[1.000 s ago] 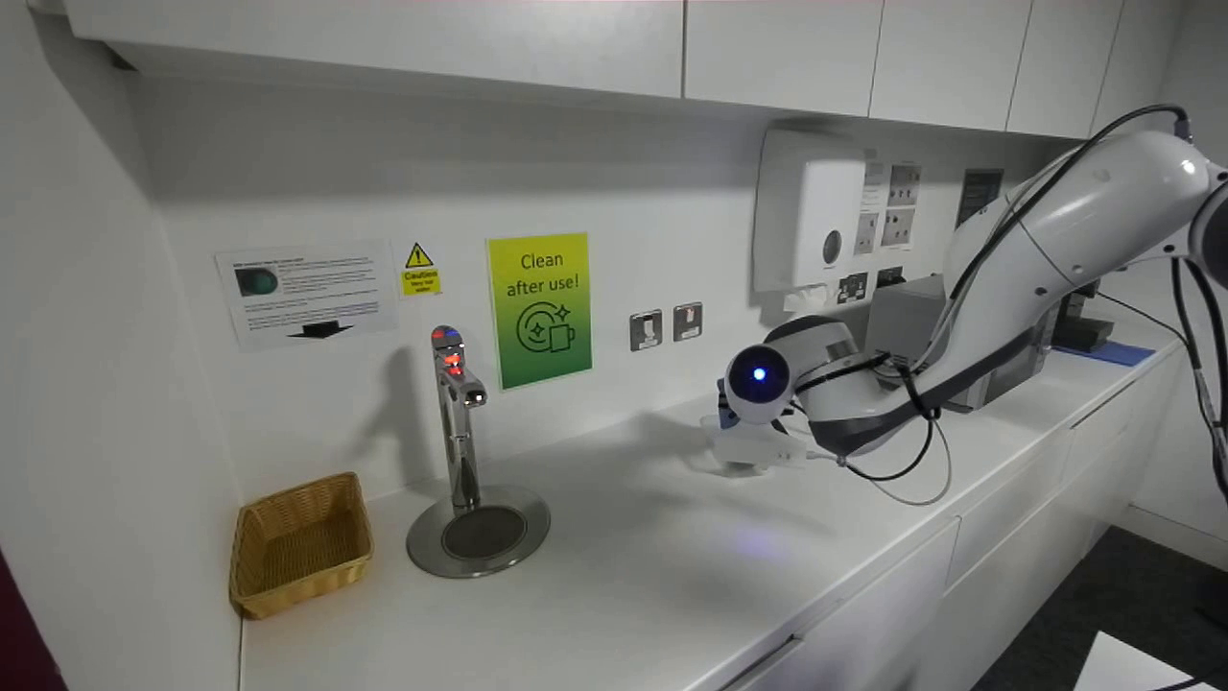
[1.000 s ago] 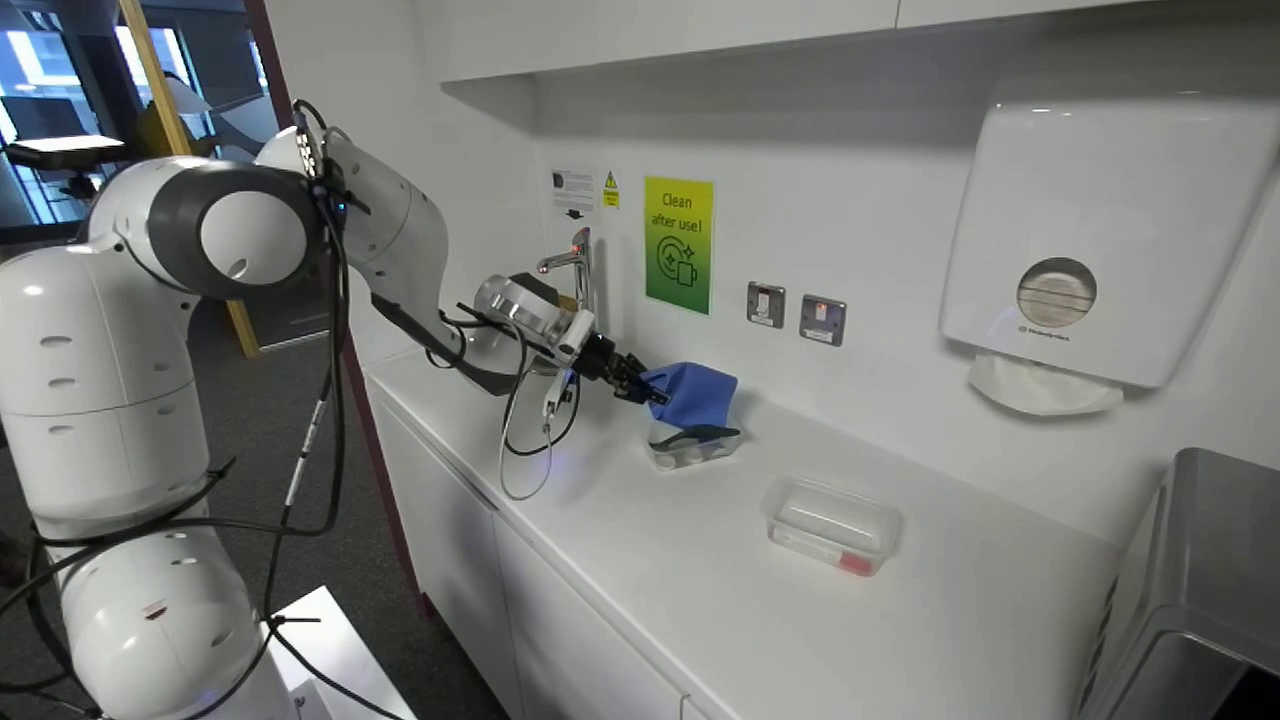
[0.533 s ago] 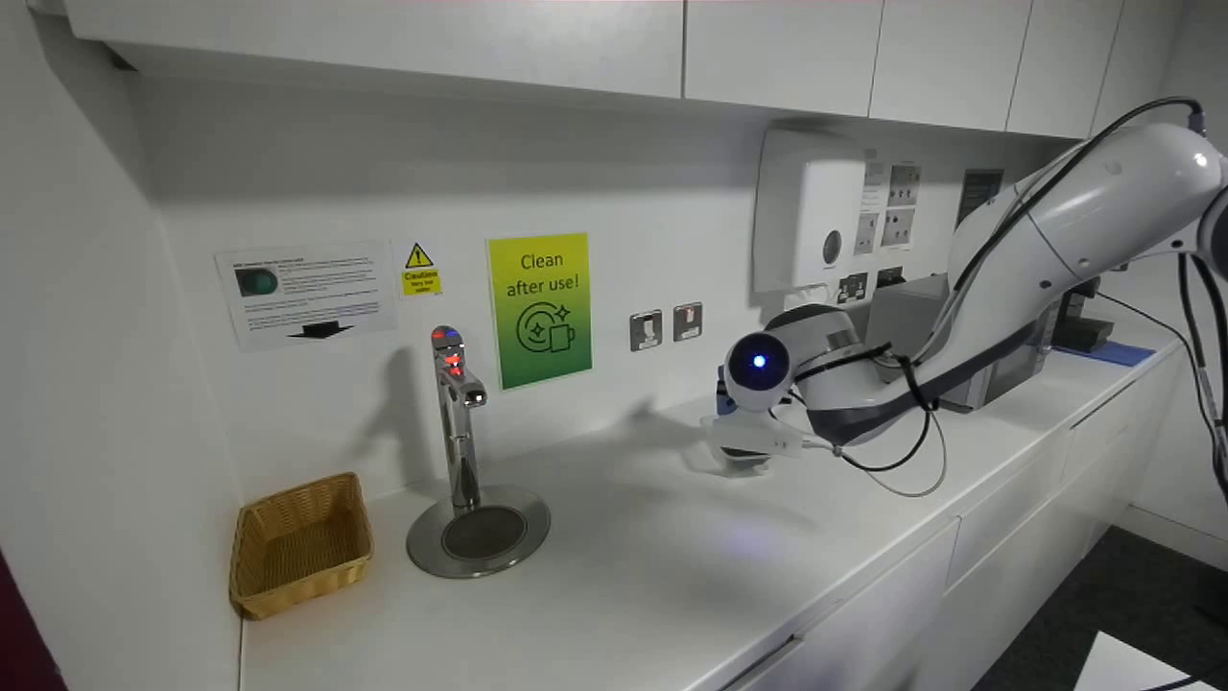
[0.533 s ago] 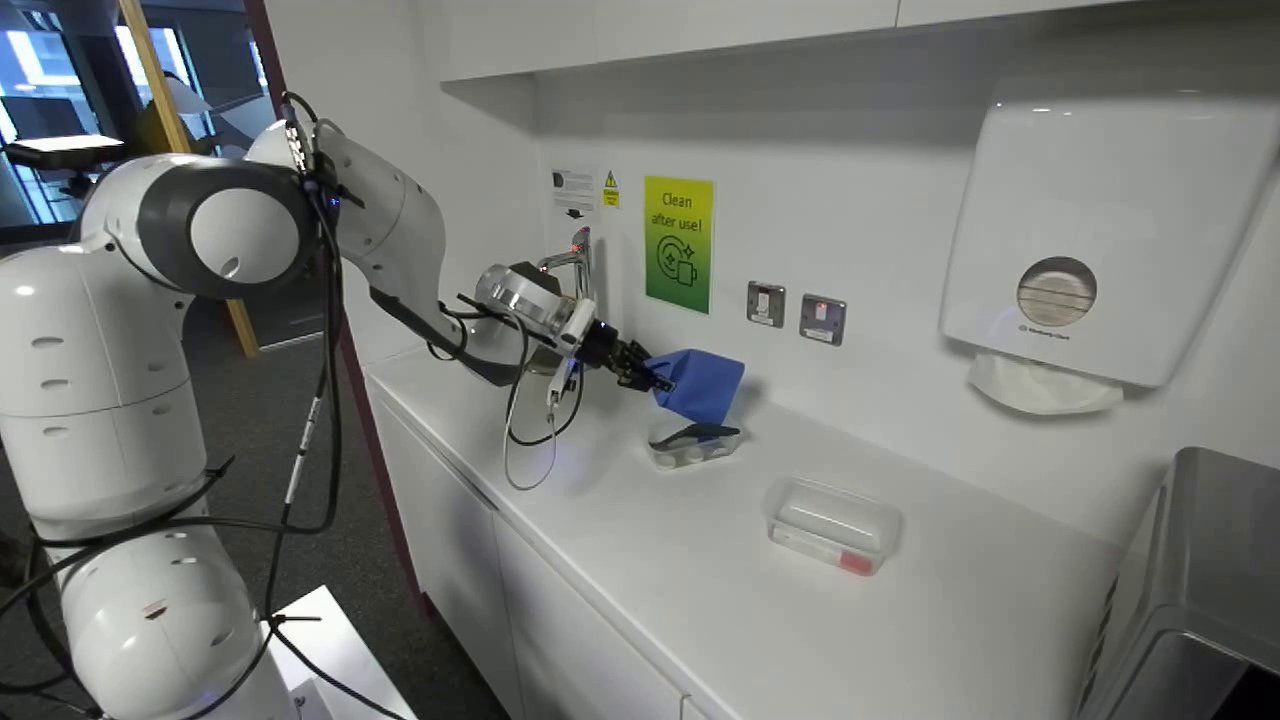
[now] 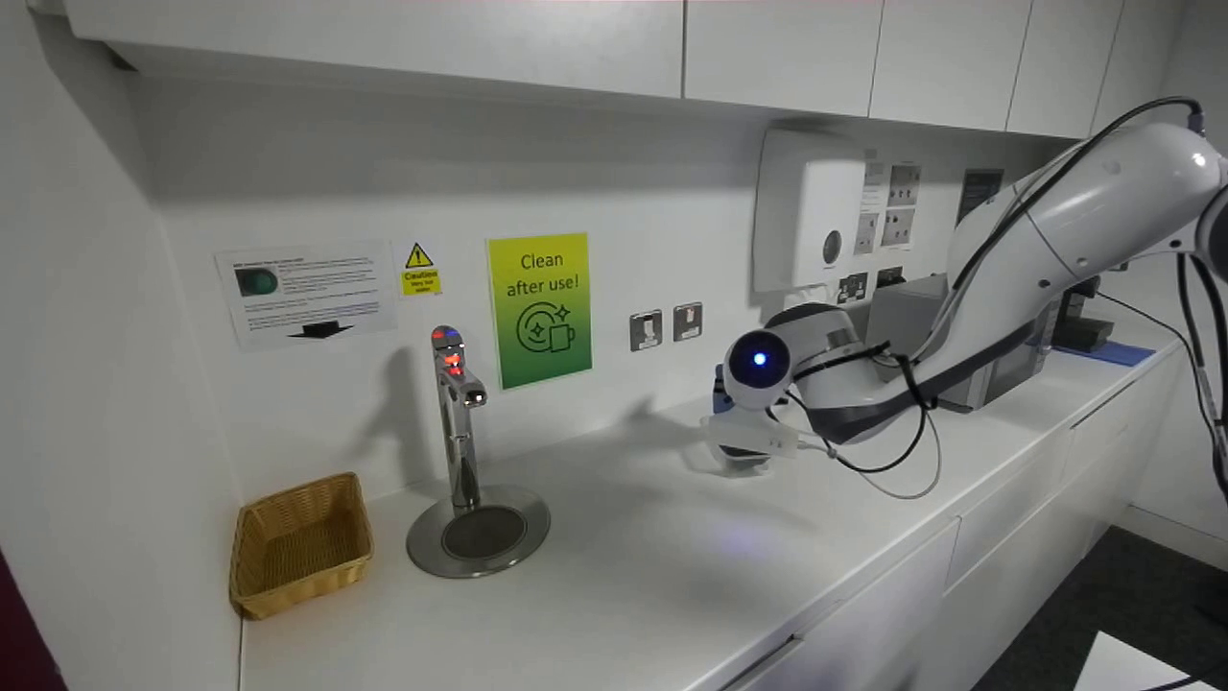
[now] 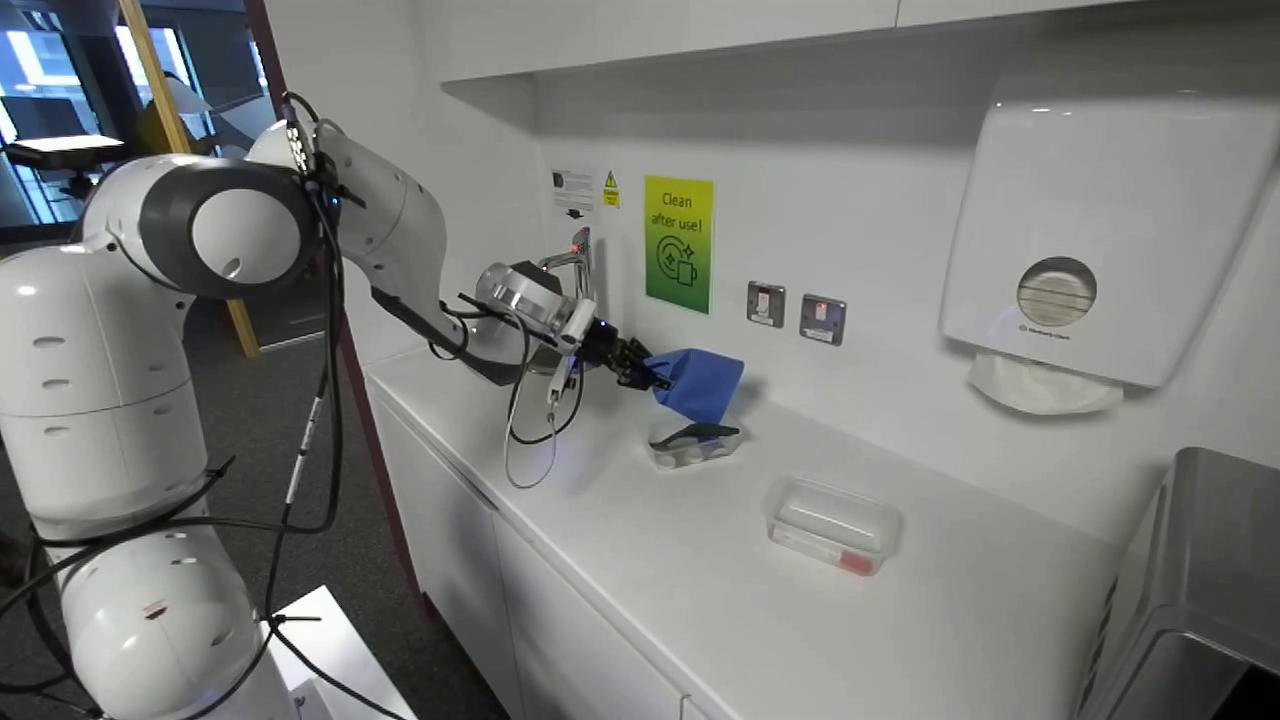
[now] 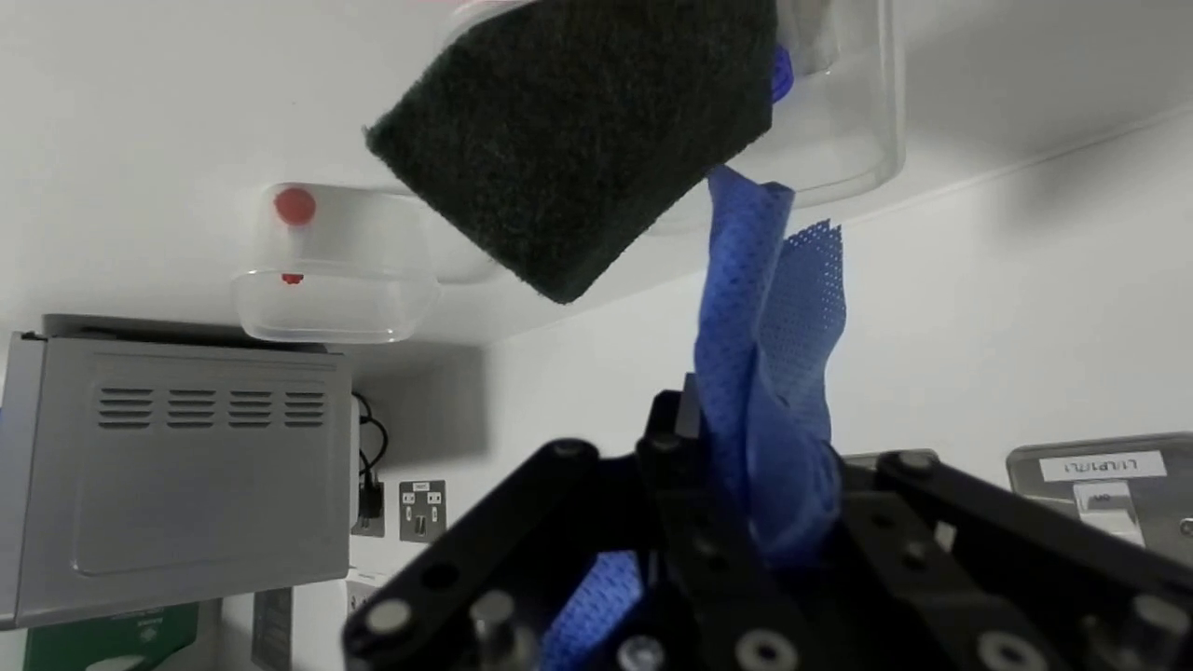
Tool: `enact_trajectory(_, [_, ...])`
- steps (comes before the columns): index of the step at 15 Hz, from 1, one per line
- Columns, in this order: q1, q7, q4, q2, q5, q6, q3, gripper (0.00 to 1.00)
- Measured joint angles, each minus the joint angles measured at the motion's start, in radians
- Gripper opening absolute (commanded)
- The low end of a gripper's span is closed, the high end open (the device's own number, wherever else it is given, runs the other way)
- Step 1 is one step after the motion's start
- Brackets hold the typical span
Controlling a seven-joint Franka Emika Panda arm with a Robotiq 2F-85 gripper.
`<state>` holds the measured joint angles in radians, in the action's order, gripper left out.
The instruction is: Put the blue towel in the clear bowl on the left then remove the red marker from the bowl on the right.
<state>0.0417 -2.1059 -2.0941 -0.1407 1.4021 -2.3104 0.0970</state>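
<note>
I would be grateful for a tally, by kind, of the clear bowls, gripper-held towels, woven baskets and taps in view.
Left clear bowl and right clear bowl: 2
Blue towel held in the gripper: 1
Woven basket: 1
Tap: 1
Total: 5

Kitchenette, white counter [image 5: 595, 566], chrome tap [image 5: 459, 422], overhead cupboards [image 5: 413, 38], paper-towel dispenser [image 5: 811, 211], "Clean after use!" sign [image 5: 542, 310]
</note>
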Motion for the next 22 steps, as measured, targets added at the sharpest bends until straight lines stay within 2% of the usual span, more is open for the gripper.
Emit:
enact_trajectory(12, [-0.007,-0.078,-0.046,-0.012,0.0,-0.165,-0.051,0.02])
enact_trajectory(22, [-0.015,-0.077,-0.061,-0.05,-0.013,-0.171,-0.063,0.02])
